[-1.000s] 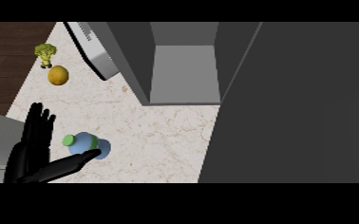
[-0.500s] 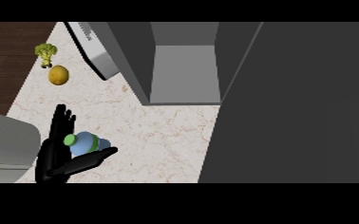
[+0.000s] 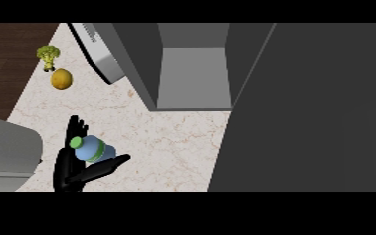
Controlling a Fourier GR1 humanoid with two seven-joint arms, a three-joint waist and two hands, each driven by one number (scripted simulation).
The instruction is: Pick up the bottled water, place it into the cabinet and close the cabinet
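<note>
The bottle [image 3: 94,150] is on the bench [image 3: 172,139], below and left of the cabinet [image 3: 192,77] and well apart from it, with its green cap [image 3: 75,142] towards the view. The left hand [image 3: 70,172] is at it. Its fingers [image 3: 75,127] run straight up the side away from the cabinet and its thumb [image 3: 112,163] reaches under the near side. They are spread apart and bracket the bottle, and I see no curl round it yet. The right hand does not show.

The step in hand looks like the grasp. To do it well, close fingers and thumb round the body below the cap, so the bottle does not roll or tip out sideways. Lift only once both sides bear on it. Raise it straight, then carry it up and right to the cabinet's open shelf. Keep clear of the door [image 3: 99,55], which hangs open on the cabinet's right, and leave room to swing that door shut afterwards.

No brand, label or writing can be read on the bottle or the cabinet.
</note>
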